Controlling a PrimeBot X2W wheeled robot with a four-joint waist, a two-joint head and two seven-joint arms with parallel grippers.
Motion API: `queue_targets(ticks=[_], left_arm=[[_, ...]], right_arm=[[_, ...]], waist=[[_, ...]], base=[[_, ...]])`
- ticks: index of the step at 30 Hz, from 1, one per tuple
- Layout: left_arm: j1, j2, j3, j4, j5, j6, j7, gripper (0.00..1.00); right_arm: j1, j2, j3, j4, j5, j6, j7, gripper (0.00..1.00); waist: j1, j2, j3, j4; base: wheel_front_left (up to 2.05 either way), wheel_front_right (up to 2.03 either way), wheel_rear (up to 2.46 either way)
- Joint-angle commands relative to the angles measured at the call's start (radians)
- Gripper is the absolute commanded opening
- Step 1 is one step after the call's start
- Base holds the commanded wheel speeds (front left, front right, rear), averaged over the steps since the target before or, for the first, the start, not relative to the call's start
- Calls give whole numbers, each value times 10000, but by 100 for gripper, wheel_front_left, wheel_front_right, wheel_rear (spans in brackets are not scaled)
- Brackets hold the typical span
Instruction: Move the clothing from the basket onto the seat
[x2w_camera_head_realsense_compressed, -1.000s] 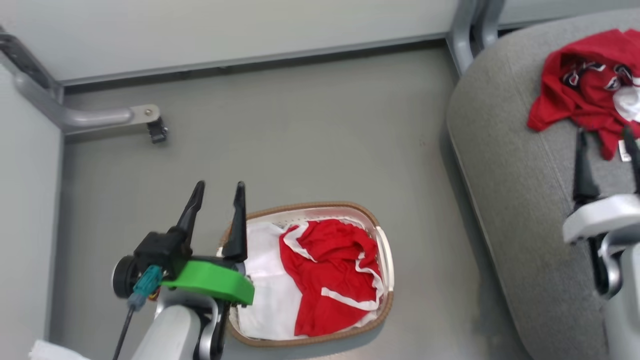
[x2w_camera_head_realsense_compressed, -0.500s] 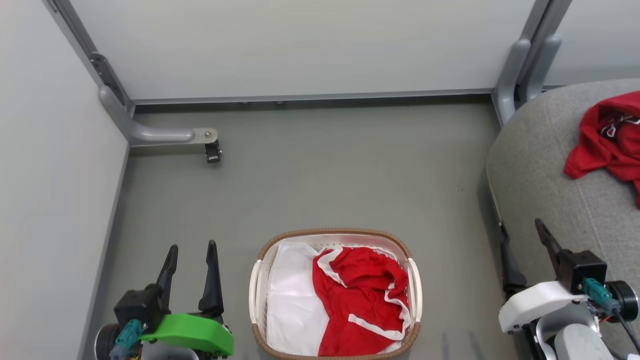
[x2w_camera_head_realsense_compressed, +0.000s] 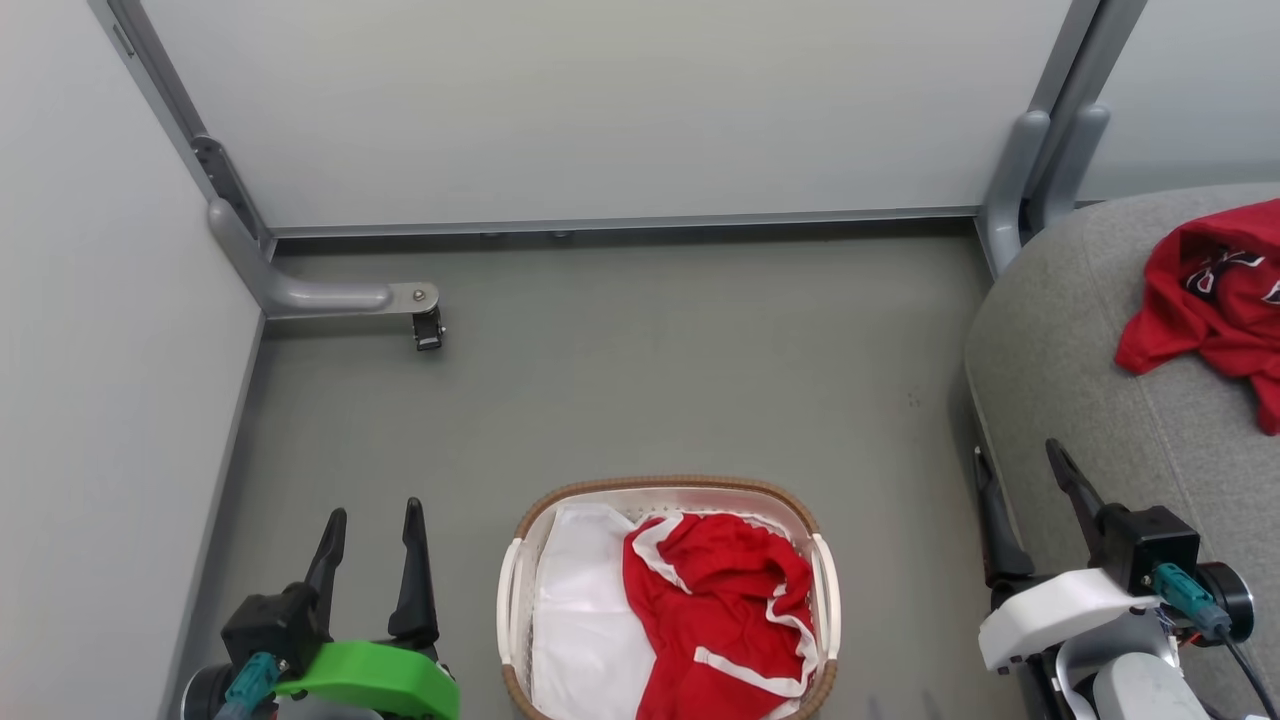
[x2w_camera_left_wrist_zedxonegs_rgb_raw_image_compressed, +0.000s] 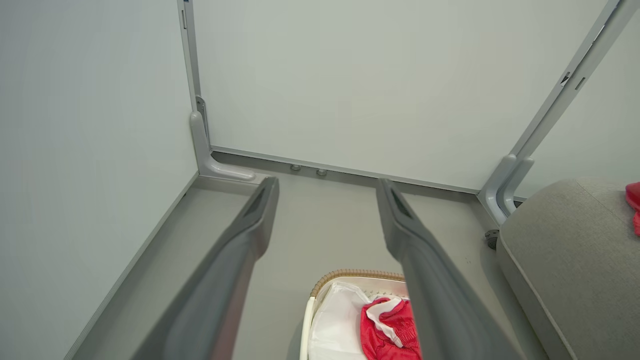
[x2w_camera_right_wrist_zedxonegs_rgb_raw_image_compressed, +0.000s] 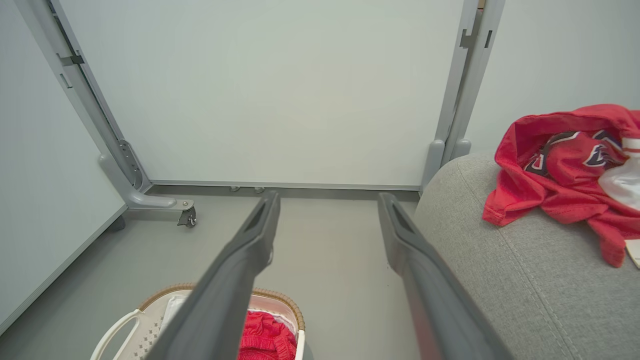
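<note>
Basket (x2w_camera_head_realsense_compressed: 660, 484) at bottom edge, seemingly open floor (x2w_camera_head_realsense_compressed: 680, 370), seat (x2w_camera_head_realsense_compressed: 1080, 400) right

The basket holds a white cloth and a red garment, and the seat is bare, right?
No: the seat is not bare; a red jersey lies on it, as the head view shows. The basket does hold a white cloth and a red garment.

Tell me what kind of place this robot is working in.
Probably a partitioned test bay staged like a home laundry corner: pale panels on grey frames with a castor foot, bare grey floor, plus a grey upholstered seat and a basket of red clothing.
</note>
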Motion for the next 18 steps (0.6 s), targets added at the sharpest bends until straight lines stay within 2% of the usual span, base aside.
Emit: queue_targets(ticks=[1,18], left_arm=[[51,1,16,13,8,-61,-1,100],[-62,0,-144,193,-168,-25,-3,100]], right_arm=[[121,-34,15,-52,42,-10,-46,100],[229,-34,162,-111,91,-10,-45,100]], waist=[[1,0,-15,-29],[1,0,-8,-109]], base=[[0,0,0],[0,0,0]])
